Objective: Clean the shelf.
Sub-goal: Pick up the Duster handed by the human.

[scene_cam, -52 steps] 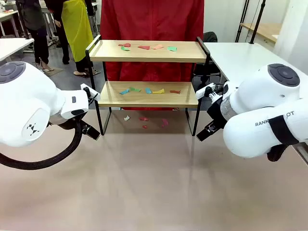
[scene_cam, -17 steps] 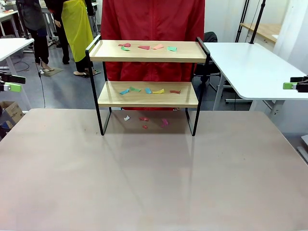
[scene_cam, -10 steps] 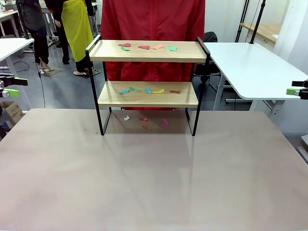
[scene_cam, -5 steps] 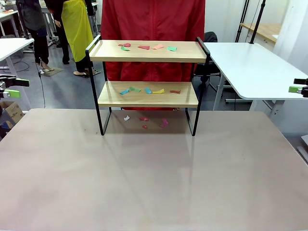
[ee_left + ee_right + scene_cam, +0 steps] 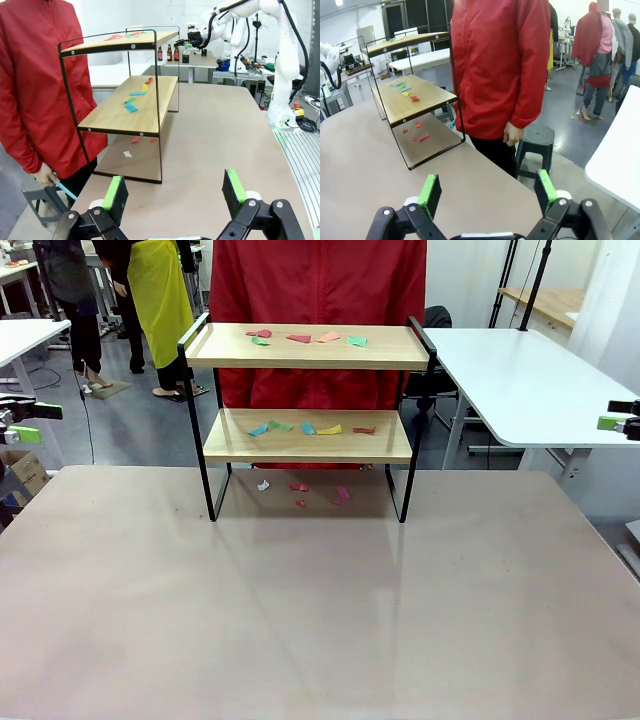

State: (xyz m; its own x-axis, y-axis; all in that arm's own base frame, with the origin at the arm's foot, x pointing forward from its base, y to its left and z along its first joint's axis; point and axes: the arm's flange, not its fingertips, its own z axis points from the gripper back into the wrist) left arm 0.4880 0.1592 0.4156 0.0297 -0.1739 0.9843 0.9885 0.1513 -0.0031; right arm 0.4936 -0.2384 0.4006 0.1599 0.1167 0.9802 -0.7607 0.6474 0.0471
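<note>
Reading the shelf (image 5: 390, 350) first: it stands upright at the far middle of the table (image 5: 320, 610), directly in front of the person (image 5: 315, 280). Its long axis runs across your front view, side to side. The open front faces the robot and the raised rails close the two short ends.

Paper scraps (image 5: 305, 428) lie on both boards, and a few more sit on the table under the lower board. Judgement: cleaning has not begun, and you are holding still, clear of the shelf.

The left gripper (image 5: 175, 187) is well out to the left of the shelf, fingers wide apart, nothing between them. The right gripper (image 5: 487, 187) is well out to the right of the shelf, also spread wide and empty.

Behind the shelf's left end, the person's hand (image 5: 46, 176) holds a thin blue handle. You cannot tell what it is.

Next move, as a judgement: wait for the blue-handled tool and take it from the person. The scraps are thin and flat, so sweep them off with the tool. Watch headroom under the top board when working the lower one.
</note>
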